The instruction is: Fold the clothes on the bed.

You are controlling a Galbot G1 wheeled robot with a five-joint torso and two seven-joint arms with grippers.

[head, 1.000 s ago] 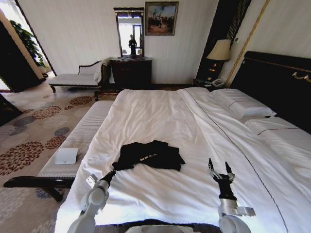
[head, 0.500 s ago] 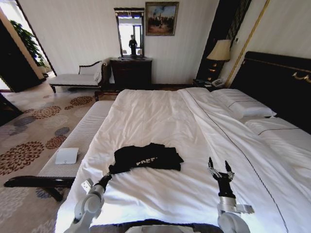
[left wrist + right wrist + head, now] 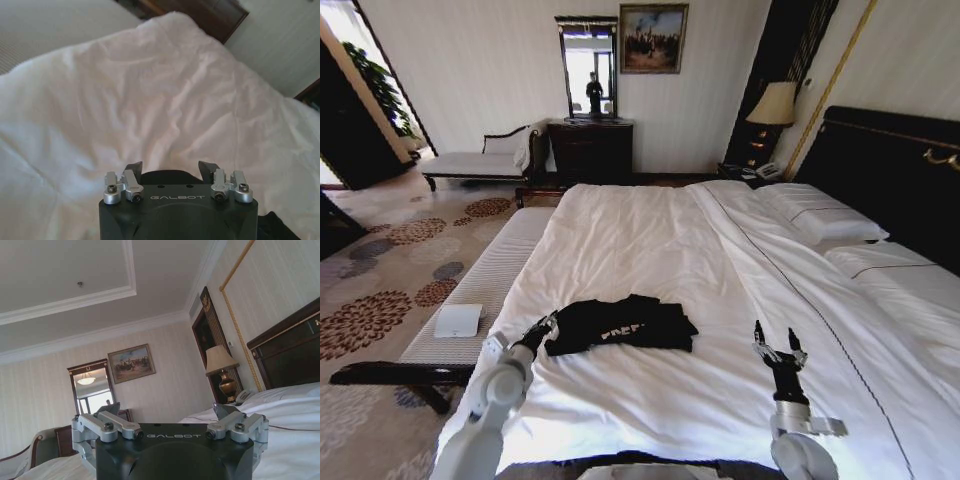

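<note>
Black T-shirt (image 3: pixel 620 326) bunched on the bed (image 3: pixel 650 250), my left gripper (image 3: pixel 542 328) at its edge.

From the head view I see the shirt lying crumpled on the white duvet near the foot end, white lettering partly showing. My left gripper sits at the shirt's nine o'clock, just beside or touching its sleeve edge; in the left wrist view its fingers (image 3: pixel 134 168) stand spread apart with black cloth showing between them. My right gripper (image 3: pixel 779 347) is at the shirt's four o'clock, well apart, pointing up with its fingers splayed and nothing held.
</note>
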